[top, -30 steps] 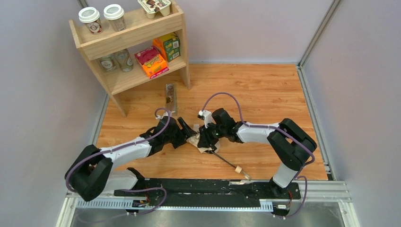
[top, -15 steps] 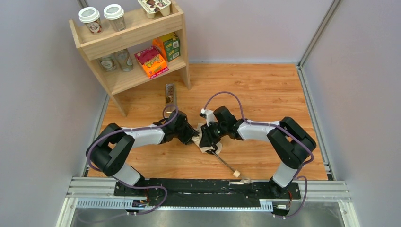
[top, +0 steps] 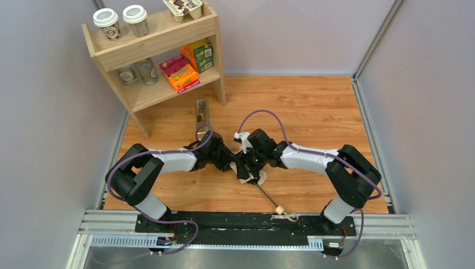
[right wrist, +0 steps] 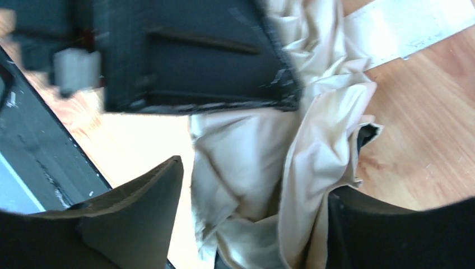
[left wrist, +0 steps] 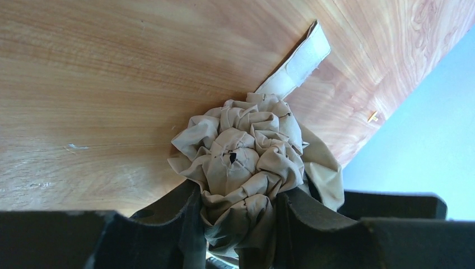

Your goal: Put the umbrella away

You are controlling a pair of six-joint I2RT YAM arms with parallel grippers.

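Fabric filled the gap of my left gripper (left wrist: 238,232): its two dark fingers (left wrist: 182,224) pressed in from both sides on the crumpled beige canopy (left wrist: 242,159) of the umbrella (top: 246,175), so I was gripping the cloth at its bunched end. My right gripper (right wrist: 255,188) stood spread wide around the same cloth and clamped nothing. One of its fingers (right wrist: 140,218) was clear of the folds with light showing between, and the other sat at the fabric's edge. The black body of my left gripper hung just above in that view. The umbrella lay near the middle of the wooden table (top: 313,106), its canopy caught between my two wrists. Its thin black shaft (top: 268,197) ran out toward the near right, ending in the small wooden knob (top: 281,210) close to the table's near edge. A pale closure strap (left wrist: 297,61) lay flat on the wood just beyond the canopy. The wooden shelf (top: 162,33) stood well apart in the far left corner, with cups and boxes on it.
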